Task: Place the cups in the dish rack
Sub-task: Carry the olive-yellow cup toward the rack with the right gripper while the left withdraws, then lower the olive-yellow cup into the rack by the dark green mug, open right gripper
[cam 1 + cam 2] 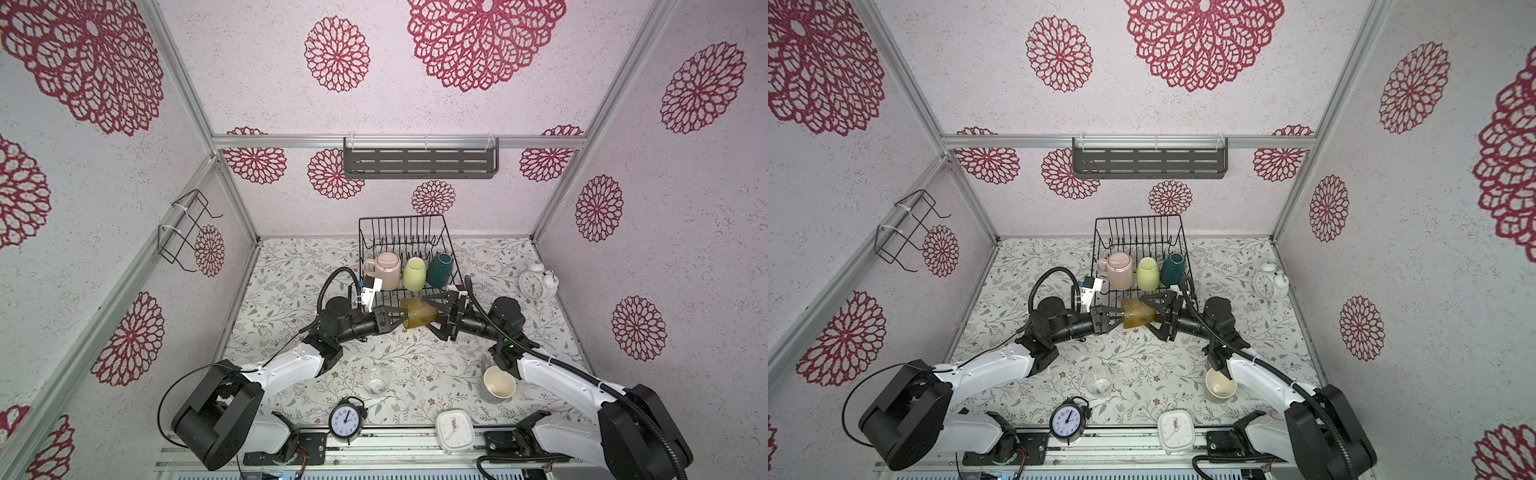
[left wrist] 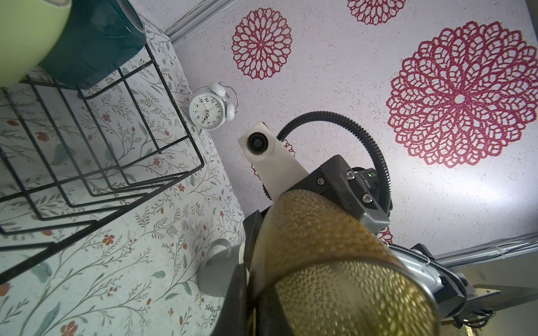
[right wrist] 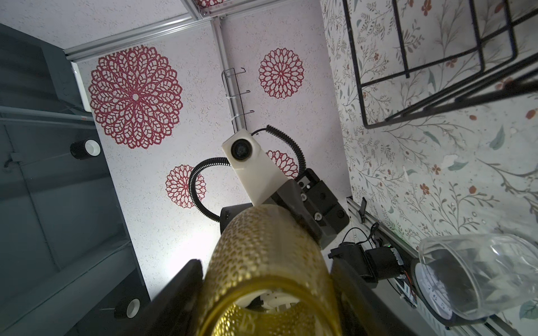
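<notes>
Now it looks like we are passing the amber tumbler [image 1: 419, 314] from one arm to the other. It is up in the air, just at 6 o'clock of the dish rack [image 1: 401, 217].

To do this well, we think the left gripper [image 1: 398, 317] should hold tight until the other side has a firm hold. The glass looks bumpy and may slip. The right gripper [image 1: 426, 311] should squeeze slowly on the round sides, so the tumbler does not tip or pop out. Then the tumbler can go into the free front row of the rack.

The left gripper is pinched shut on the tumbler's end at 9 o'clock. The tumbler lies on its side between both grippers. The right gripper reaches in from 3 o'clock. Its jaws stand apart, one on each side of the glass and very close to it. We cannot tell if they press on it yet.

The pale pink mug [image 1: 384, 270], yellow-green mug [image 1: 414, 273] and dark teal mug [image 1: 441, 268] sit in the rack. The small clear glass [image 1: 376, 382] lies on the table [image 1: 291, 266] at 7 o'clock of the tumbler. The grey mug [image 1: 498, 384] lies at 4 o'clock.
</notes>
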Controlling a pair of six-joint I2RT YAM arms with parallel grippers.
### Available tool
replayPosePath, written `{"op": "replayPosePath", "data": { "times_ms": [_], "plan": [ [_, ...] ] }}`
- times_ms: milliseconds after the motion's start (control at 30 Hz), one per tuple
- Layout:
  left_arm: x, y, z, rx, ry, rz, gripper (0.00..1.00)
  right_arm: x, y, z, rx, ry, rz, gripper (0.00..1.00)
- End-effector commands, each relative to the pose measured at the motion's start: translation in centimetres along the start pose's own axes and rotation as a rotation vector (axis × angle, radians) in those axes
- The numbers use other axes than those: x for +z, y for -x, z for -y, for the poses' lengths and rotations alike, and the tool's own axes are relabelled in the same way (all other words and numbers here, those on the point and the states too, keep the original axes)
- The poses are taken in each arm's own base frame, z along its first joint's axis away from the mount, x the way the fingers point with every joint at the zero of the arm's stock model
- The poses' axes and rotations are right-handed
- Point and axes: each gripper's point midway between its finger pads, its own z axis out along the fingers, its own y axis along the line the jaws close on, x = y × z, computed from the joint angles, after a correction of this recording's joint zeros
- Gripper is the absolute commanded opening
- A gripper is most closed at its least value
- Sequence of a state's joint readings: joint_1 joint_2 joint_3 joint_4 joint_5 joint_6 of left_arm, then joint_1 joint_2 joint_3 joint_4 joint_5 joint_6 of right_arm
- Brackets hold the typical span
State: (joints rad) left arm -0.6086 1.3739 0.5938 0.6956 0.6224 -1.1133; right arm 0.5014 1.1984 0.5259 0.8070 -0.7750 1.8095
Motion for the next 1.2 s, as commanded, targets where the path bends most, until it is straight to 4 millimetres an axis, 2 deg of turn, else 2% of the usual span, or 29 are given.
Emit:
{"op": "replayPosePath", "data": {
  "times_ms": [0,167,267,367,500,600,700,933,1067,1167],
  "plan": [
    [-0.2,-0.2,0.2,0.015,0.008,-0.020,0.08,0.4,-1.7,-2.6,-0.090,0.070,-0.065,0.68],
    [-0.4,-0.1,0.0,0.015,0.021,-0.011,0.18,0.4,-1.4,-2.3,-0.110,0.040,-0.040,0.64],
    [-0.7,0.0,-1.0,0.015,0.076,0.005,0.27,0.5,-1.2,-2.2,-0.112,0.020,-0.031,0.59],
    [-1.1,0.2,-1.6,0.027,0.123,0.019,0.30,0.6,-1.0,-2.3,-0.107,0.019,-0.018,0.57],
    [-1.7,0.5,-2.0,0.042,0.172,0.040,0.50,0.8,-0.5,-2.1,-0.111,-0.003,-0.005,0.56],
    [-2.4,0.5,-2.3,0.056,0.211,0.046,0.53,1.1,0.1,-1.8,-0.125,-0.033,0.005,0.56],
    [-3.5,0.5,-3.3,0.072,0.298,0.063,0.57,1.2,1.6,-0.4,-0.167,-0.148,0.032,0.57],
    [-8.8,1.3,-6.0,0.148,0.579,0.191,0.64,-0.4,7.5,1.4,-0.347,-0.439,0.180,0.59],
    [-12.7,2.3,-7.2,0.207,0.758,0.281,0.84,-1.0,10.9,1.8,-0.444,-0.569,0.236,0.59],
    [-15.3,3.0,-7.6,0.251,0.879,0.319,0.97,-1.2,12.6,2.1,-0.505,-0.678,0.228,0.60]
  ]
}}
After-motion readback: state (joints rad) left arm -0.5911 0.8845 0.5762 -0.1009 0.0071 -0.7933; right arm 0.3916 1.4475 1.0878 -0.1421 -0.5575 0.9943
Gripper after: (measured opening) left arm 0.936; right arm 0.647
